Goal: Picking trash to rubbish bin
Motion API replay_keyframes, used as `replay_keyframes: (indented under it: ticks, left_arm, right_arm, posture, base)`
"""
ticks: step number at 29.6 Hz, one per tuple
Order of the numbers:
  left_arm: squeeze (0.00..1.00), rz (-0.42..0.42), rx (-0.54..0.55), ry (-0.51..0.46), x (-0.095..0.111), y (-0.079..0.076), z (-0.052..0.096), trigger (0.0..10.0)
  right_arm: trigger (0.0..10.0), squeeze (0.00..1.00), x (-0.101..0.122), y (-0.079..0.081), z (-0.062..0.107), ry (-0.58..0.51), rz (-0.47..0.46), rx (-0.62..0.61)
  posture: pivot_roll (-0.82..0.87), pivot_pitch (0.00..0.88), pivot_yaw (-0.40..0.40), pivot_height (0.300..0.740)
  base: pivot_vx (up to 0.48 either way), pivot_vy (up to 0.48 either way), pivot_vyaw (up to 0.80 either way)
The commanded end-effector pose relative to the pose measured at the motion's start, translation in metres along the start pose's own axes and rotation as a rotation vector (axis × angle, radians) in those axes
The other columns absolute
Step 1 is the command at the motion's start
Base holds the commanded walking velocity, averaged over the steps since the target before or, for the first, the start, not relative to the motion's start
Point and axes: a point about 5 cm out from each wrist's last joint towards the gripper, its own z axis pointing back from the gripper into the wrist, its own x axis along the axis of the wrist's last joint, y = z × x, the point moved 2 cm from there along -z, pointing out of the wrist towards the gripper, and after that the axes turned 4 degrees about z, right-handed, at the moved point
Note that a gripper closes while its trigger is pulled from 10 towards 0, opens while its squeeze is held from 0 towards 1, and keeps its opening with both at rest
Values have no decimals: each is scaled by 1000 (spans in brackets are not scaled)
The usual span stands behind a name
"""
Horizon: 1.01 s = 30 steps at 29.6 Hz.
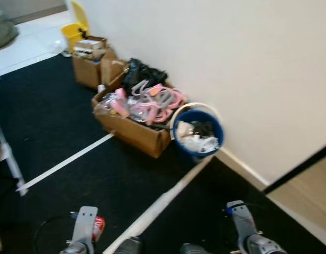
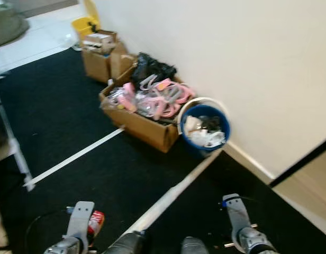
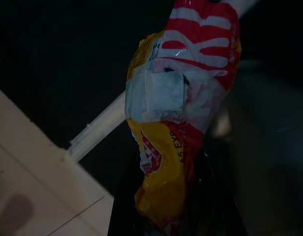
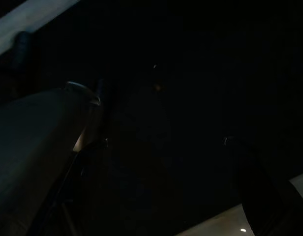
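A crumpled red, yellow and white snack wrapper (image 3: 181,108) sits in my left gripper (image 3: 166,216), which is shut on its lower end. From the head, a bit of that red wrapper (image 1: 98,228) shows beside my left arm (image 1: 84,226), low over the black carpet. The rubbish bin (image 1: 184,144) is a blue bucket against the white wall, ahead and to the right, with white and dark trash inside. My right arm (image 1: 242,225) is moving, and its wrist view is very dark.
A cardboard box (image 1: 136,135) of pink and grey items stands just left of the bin. Another box (image 1: 88,71) and a yellow object (image 1: 73,33) sit further along the wall. White tape lines (image 1: 68,161) cross the carpet. A white tape line lies at far left.
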Motion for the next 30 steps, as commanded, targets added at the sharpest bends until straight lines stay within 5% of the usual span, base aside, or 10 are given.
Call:
replay_keyframes:
  ticks: [1, 30]
  left_arm:
    - [0, 1, 6, 20, -6, 3, 1, 10000]
    - [0, 10, 4, -6, -4, 3, 1, 10000]
  right_arm:
    - [10000, 0, 0, 5, -1, 0, 1, 15]
    - [10000, 0, 1, 7, -1, -6, -7, 21]
  posture:
    - [31, 118, -10, 740]
    - [33, 114, -4, 740]
  base:
    - [0, 0, 769]
    - [0, 0, 769]
